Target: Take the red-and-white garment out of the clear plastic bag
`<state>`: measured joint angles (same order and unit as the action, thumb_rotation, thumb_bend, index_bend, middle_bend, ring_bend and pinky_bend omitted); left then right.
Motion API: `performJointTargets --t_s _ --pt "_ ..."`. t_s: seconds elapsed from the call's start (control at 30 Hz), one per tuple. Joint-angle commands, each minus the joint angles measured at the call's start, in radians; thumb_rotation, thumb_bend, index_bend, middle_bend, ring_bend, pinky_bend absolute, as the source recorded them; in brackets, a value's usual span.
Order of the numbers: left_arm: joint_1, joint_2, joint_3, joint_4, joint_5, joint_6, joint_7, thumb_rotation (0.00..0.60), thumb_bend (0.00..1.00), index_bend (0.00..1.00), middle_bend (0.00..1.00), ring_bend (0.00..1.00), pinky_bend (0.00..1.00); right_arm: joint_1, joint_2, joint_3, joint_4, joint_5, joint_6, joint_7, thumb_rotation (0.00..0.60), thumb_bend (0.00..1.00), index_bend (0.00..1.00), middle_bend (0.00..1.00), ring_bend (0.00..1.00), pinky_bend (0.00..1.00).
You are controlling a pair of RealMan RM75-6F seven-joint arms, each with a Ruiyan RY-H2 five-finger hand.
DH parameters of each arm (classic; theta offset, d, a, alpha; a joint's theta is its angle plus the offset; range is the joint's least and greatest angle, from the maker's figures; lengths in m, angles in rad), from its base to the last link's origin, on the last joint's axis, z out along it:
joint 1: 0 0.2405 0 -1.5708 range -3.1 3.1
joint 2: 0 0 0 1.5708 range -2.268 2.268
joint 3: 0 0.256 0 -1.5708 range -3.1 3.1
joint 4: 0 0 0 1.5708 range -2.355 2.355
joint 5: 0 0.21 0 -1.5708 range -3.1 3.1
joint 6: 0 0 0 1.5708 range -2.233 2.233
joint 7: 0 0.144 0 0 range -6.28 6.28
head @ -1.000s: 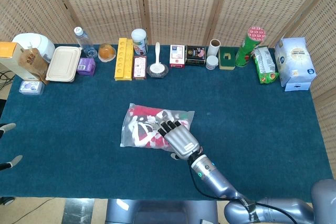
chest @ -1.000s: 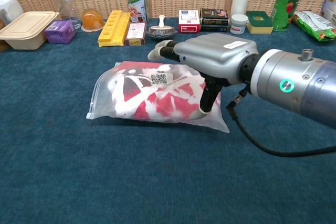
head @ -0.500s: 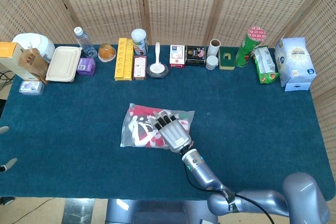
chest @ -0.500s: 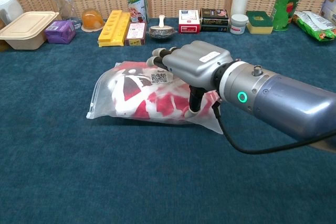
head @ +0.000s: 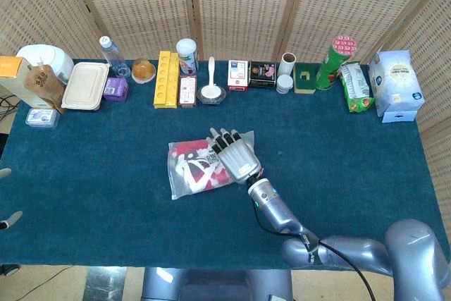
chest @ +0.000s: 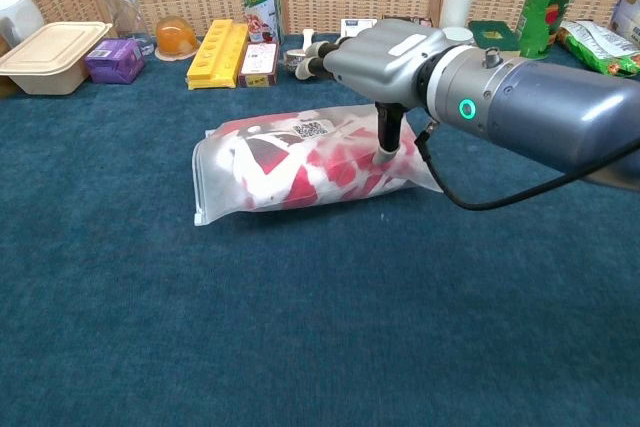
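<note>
One clear plastic bag (chest: 300,162) — glossy, crinkled, pillow-shaped — was seen lying on the napped blue cloth of the table (head: 106,146), near the middle. The red-and-white garment (chest: 310,169) was still sealed inside it, bunched soft against the film, under a small white code label. One smooth metal right hand (chest: 385,57) was laid over the bag's right end, fingers extended across the top and the thumb (chest: 386,137) pressed down on its near side; whether the bag was truly pinched could not be told. The left hand was outside the chest view, only its fingertips showing at the head view's left edge. Along the far edge a row was stood — one yellow tray (head: 165,78), one beige lunch box (head: 84,85), one green tube can (head: 334,61).
</note>
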<state>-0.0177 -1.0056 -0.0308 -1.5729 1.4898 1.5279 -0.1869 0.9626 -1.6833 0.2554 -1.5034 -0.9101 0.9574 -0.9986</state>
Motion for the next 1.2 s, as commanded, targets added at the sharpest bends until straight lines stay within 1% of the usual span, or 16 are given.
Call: performJointTargets --t_s 0.03,0.2,0.27,0.3,0.37,0.53,0.83,0.97,1.07,1.13,1.2 --pt "0.003 0.001 -0.001 0.005 -0.004 0.002 -0.007 0.600 0.12 0.21 0.23 0.12 0.17 0.014 0.030 -0.009 -0.013 0.028 -0.013 -0.021 0.600 0.00 0.00 0.00 0.10 0.16" --pt "0.007 -0.002 0.000 0.020 -0.008 0.002 -0.020 0.600 0.12 0.21 0.23 0.12 0.17 0.037 0.107 -0.026 -0.113 0.100 -0.050 -0.050 0.600 0.00 0.00 0.00 0.10 0.16" --pt "0.006 -0.006 0.000 0.025 -0.004 0.002 -0.027 0.600 0.12 0.21 0.23 0.12 0.17 0.060 0.137 -0.026 -0.165 0.153 -0.076 -0.056 0.600 0.00 0.00 0.00 0.10 0.16" --pt "0.008 -0.006 0.000 0.028 0.001 0.007 -0.031 0.600 0.12 0.21 0.23 0.12 0.17 0.087 0.144 -0.018 -0.177 0.203 -0.102 -0.059 0.600 0.00 0.00 0.00 0.10 0.15" --pt "0.010 -0.005 0.000 0.031 0.002 0.011 -0.034 0.600 0.12 0.21 0.23 0.12 0.17 0.115 0.148 -0.021 -0.178 0.247 -0.110 -0.072 0.600 0.00 0.00 0.00 0.10 0.15" --pt "0.017 -0.004 0.001 0.041 -0.001 0.017 -0.044 0.600 0.11 0.21 0.23 0.12 0.17 0.190 0.127 -0.032 -0.145 0.348 -0.116 -0.089 0.600 0.00 0.00 0.00 0.10 0.14" --pt "0.030 -0.006 0.001 0.067 -0.015 0.019 -0.070 0.600 0.12 0.21 0.23 0.12 0.17 0.326 0.085 -0.052 -0.045 0.511 -0.133 -0.118 0.598 0.00 0.00 0.00 0.10 0.13" --pt "0.032 -0.006 -0.001 0.071 -0.021 0.017 -0.073 0.600 0.12 0.21 0.23 0.12 0.17 0.372 0.073 -0.074 -0.008 0.566 -0.146 -0.129 0.600 0.00 0.00 0.00 0.10 0.13" --pt "0.031 -0.006 -0.002 0.073 -0.023 0.013 -0.073 0.600 0.12 0.21 0.23 0.12 0.17 0.417 0.062 -0.105 0.020 0.643 -0.168 -0.149 0.598 0.00 0.00 0.00 0.10 0.13" --pt "0.030 -0.007 -0.003 0.073 -0.025 0.009 -0.071 0.600 0.12 0.21 0.23 0.12 0.17 0.440 0.055 -0.117 0.030 0.687 -0.173 -0.156 0.600 0.01 0.00 0.01 0.10 0.14" --pt "0.029 -0.006 -0.003 0.071 -0.024 0.008 -0.070 0.600 0.12 0.21 0.23 0.12 0.17 0.457 0.048 -0.123 0.036 0.711 -0.180 -0.156 0.600 0.02 0.00 0.07 0.14 0.18"
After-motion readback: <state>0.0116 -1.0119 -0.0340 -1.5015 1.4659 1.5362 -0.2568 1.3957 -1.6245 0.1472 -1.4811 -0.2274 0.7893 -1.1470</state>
